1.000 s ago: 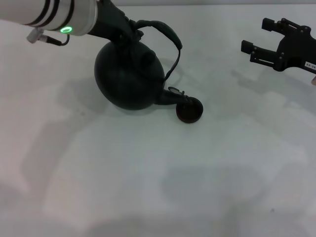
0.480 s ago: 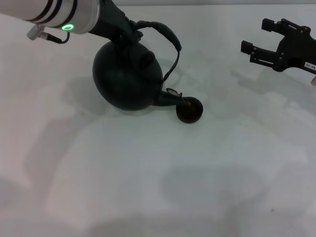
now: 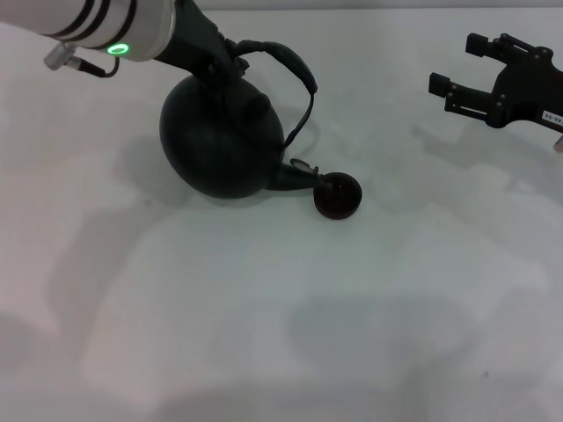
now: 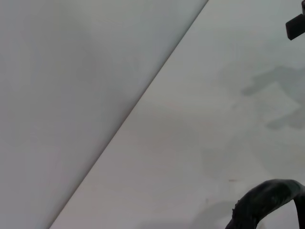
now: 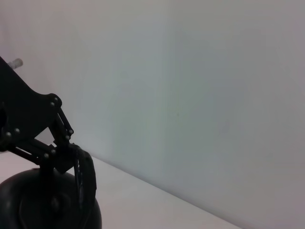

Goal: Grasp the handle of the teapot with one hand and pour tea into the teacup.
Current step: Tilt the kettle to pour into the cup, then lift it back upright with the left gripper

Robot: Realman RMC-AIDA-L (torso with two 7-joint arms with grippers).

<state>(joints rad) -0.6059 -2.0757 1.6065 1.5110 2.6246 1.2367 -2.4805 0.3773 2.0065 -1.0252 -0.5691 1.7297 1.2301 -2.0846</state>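
Head view shows my left gripper (image 3: 222, 60) clamped on the thin dark arched bail handle (image 3: 283, 60) of the large round matte black teapot (image 3: 222, 145), gripping it at the end of the hoop nearest the far left corner of the white bench (image 3: 264, 334). The pot is tipped, its short pointed spout (image 3: 297, 174) angled down toward the small round black handleless teacup (image 3: 339, 195), which sits on the bench near the middle, a little toward the far edge. The spout tip hangs right at the cup's rim on the side facing the left edge; I cannot tell whether they touch.

I judge the pour to be in hand. To do it well I should hold the tilt steady and turn the pot about the handle slowly, so the spout tip stays over the cup's mouth and does not nudge the light cup sideways. Since I grip the hoop off its wrapped top, the heavy body can swing under my fingers, so any change of tilt ought to be gentle.

From the right wrist view my left gripper's linkage (image 5: 45, 143) sits on the handle above the pot's rounded body (image 5: 28, 202). My right gripper (image 3: 479, 75) is parked near the far right corner, fingers spread and holding nothing, well apart from the cup.
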